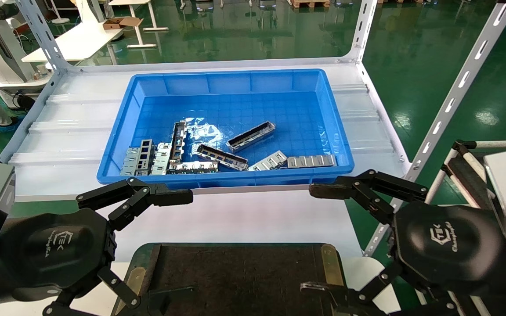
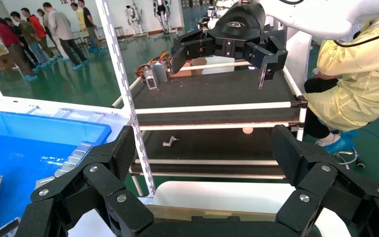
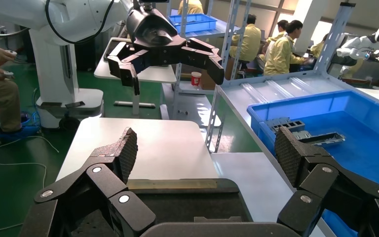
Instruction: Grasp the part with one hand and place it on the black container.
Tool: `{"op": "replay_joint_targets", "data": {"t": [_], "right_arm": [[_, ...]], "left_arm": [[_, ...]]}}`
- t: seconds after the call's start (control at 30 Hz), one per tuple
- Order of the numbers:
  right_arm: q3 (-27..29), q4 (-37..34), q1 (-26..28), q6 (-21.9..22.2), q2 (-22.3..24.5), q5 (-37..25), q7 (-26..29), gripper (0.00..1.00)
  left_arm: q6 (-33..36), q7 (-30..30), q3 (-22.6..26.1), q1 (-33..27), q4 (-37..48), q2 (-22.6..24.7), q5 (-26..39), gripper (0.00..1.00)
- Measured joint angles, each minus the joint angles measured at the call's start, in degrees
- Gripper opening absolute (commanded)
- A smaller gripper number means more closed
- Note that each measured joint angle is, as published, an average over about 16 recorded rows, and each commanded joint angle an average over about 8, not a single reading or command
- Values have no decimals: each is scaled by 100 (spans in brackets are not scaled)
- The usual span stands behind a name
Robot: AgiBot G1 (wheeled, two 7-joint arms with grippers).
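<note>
The part (image 1: 251, 136), a silver-grey bar with a dark slotted face, lies in the middle of the blue bin (image 1: 218, 75), touching nothing. A similar dark-faced bar (image 1: 222, 157) lies just in front of it. The black container (image 1: 235, 272), with brass strips along its sides, sits on the white table at the near edge and holds nothing. My left gripper (image 1: 182, 243) is open and empty over the container's left end, as the left wrist view (image 2: 203, 148) also shows. My right gripper (image 1: 312, 239) is open and empty over its right end, also seen in the right wrist view (image 3: 206, 148).
Flat silver pieces with square windows (image 1: 145, 158) and another upright bar (image 1: 177, 141) crowd the bin's near left. More flat pieces (image 1: 310, 161) lie by its near wall. Slotted shelf uprights (image 1: 455, 92) stand at the right. A cart (image 1: 464, 166) is beside my right arm.
</note>
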Motion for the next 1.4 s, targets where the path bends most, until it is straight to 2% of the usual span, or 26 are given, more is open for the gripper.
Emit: {"op": "replay_joint_targets", "data": {"t": [1.4], "right_arm": [[-1,-2,1,-1,0,0,-1,100]], "left_arm": [[-72,16,34,-29,-26,54,89,100]]}}
